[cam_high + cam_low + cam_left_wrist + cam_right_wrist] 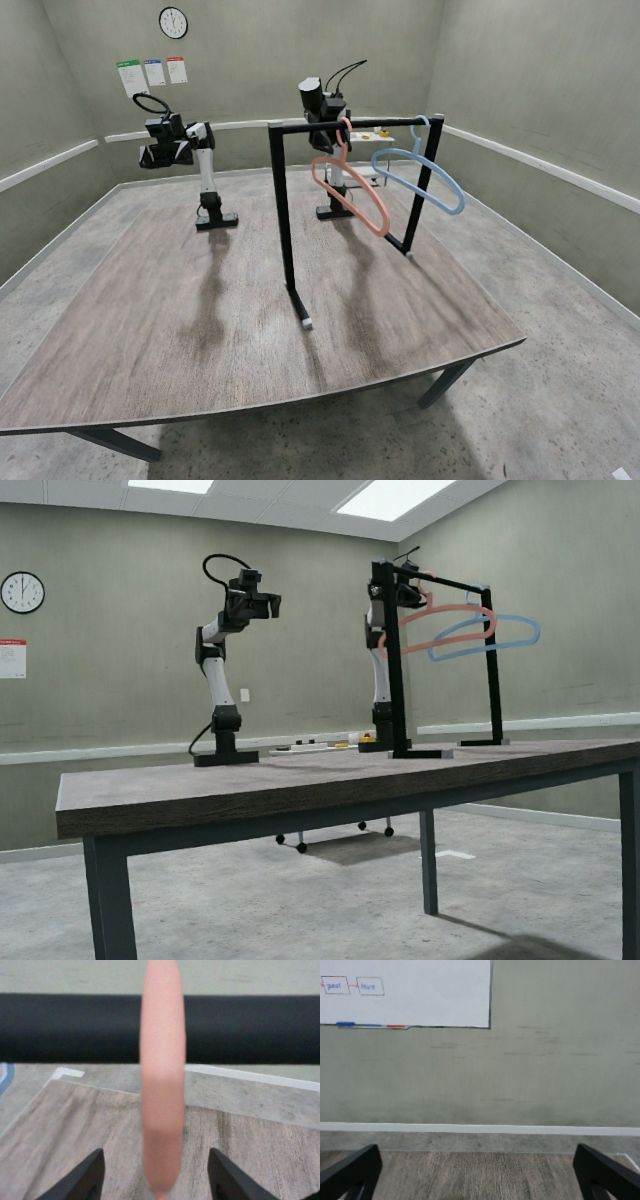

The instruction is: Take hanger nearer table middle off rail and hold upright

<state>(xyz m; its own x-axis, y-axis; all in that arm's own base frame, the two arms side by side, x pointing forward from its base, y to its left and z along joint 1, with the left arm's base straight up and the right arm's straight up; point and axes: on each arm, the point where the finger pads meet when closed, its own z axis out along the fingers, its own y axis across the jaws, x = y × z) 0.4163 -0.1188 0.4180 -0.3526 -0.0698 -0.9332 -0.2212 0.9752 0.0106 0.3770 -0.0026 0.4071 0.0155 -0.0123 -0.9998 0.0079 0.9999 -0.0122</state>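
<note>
The pink hanger (343, 153) (449, 607) (162, 1085) hangs by its hook from the black rail (382, 122) (454, 582) (75, 1028), nearer the table's middle. The blue hanger (454, 211) (536, 631) (9, 1076) hangs near the rail's far end. My left gripper (336, 143) (156, 1157) is part open just behind and below the rail. In its wrist view the pink hook's neck runs down between the two fingertips, with space on both sides; exact depth is hard to tell. My right gripper (165, 155) (477, 1153) is wide open and empty, far from the rack.
The rack stands upright, its near post (281, 206) (395, 686) between my right arm and the hangers. Its far post (421, 201) (493, 686) stands close to the blue hanger. Both feet rest on the table (155, 310) (155, 790).
</note>
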